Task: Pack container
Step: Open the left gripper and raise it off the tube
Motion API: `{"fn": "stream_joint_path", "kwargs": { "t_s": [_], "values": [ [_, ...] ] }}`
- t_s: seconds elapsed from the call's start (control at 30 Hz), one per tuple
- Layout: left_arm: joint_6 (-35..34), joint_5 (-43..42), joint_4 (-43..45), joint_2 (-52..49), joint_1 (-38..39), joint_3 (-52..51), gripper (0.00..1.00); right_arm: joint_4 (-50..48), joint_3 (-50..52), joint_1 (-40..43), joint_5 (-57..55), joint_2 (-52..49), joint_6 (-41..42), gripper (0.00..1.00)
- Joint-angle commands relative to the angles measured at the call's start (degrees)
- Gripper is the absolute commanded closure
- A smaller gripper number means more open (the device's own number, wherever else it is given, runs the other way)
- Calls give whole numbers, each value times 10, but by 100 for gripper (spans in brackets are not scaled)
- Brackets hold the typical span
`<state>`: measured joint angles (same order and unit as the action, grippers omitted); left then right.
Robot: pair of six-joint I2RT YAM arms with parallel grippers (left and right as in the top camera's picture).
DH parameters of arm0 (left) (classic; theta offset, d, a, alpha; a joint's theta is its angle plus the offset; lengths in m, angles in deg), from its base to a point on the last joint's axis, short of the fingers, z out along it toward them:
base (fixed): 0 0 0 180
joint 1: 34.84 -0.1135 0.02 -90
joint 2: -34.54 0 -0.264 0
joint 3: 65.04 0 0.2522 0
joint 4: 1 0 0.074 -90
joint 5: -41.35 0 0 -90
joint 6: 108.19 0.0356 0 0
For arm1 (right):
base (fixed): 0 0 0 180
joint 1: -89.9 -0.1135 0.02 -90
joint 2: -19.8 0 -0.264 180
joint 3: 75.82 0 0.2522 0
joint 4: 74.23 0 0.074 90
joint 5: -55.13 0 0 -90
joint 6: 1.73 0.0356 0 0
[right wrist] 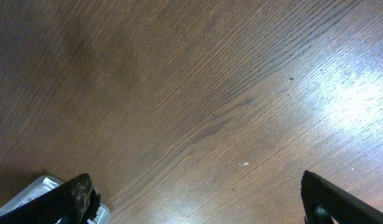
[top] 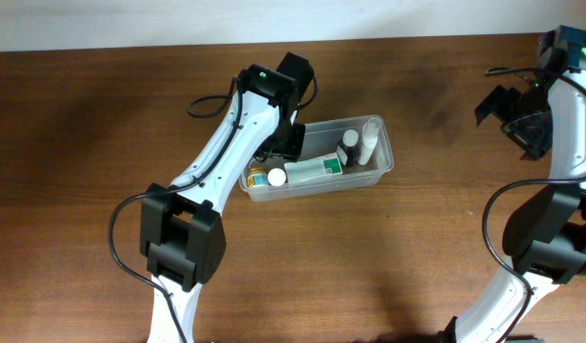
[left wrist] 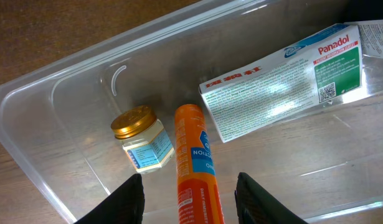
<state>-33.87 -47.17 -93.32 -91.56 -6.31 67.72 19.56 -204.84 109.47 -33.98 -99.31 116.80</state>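
The container (top: 386, 151), a clear plastic tub, sits at the table's middle. Inside it lie a white-and-green Panadol box (top: 313, 171) (left wrist: 284, 81), an orange tube (left wrist: 194, 162) and a small jar with a gold lid (left wrist: 141, 138). A white bottle (top: 369, 140) and a white-capped dark bottle (top: 348, 148) stand at its right end. My left gripper (top: 291, 143) (left wrist: 190, 186) hovers above the tub's left end, open, its fingers either side of the orange tube with gaps on both sides. My right gripper (top: 510, 107) (right wrist: 194, 186) hangs wide open over bare wood at the far right, holding nothing.
The container's curved wall (left wrist: 66, 81) rises close behind the jar and tube. A corner of the container (right wrist: 35, 186) shows at the lower left of the right wrist view. Brown wooden table (top: 83, 143) surrounds the tub.
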Motion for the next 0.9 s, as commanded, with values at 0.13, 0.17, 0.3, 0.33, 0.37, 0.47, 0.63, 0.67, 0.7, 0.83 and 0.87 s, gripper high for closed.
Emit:
{"fn": "stream_joint_path", "kwargs": {
  "t_s": [0.13, 0.17, 0.3, 0.33, 0.37, 0.47, 0.63, 0.67, 0.7, 0.83, 0.87],
  "values": [
    [1, -5, -1, 4, -7, 7, 52, -2, 0, 0, -7, 7, 5, 2],
    [3, -6, -3, 4, -10, 15, 52, -2, 0, 0, -7, 7, 5, 2],
    [3, -4, -28, 4, -28, 73, 53, -2, 0, 0, -7, 7, 5, 2],
    [3, -4, -37, 4, -31, 87, 52, -2, 0, 0, -7, 7, 5, 2],
    [3, -4, -51, 4, -35, 104, 53, -2, 0, 0, -7, 7, 5, 2],
    [3, -4, -94, 4, -45, 148, 53, -2, 0, 0, -7, 7, 5, 2],
    [3, -4, -173, 4, -48, 199, 53, -2, 0, 0, -7, 7, 5, 2],
    [4, -5, -182, 4, -47, 203, 53, -2, 0, 0, -7, 7, 5, 1],
    [17, -17, -182, 7, -46, 202, 53, -2, 0, 0, -7, 7, 5, 2],
    [40, -80, -182, 10, -39, 202, 52, -2, 0, 0, -7, 7, 5, 2],
    [49, -96, -182, 10, -37, 202, 52, -2, 0, 0, -7, 7, 5, 2]
  ]
}}
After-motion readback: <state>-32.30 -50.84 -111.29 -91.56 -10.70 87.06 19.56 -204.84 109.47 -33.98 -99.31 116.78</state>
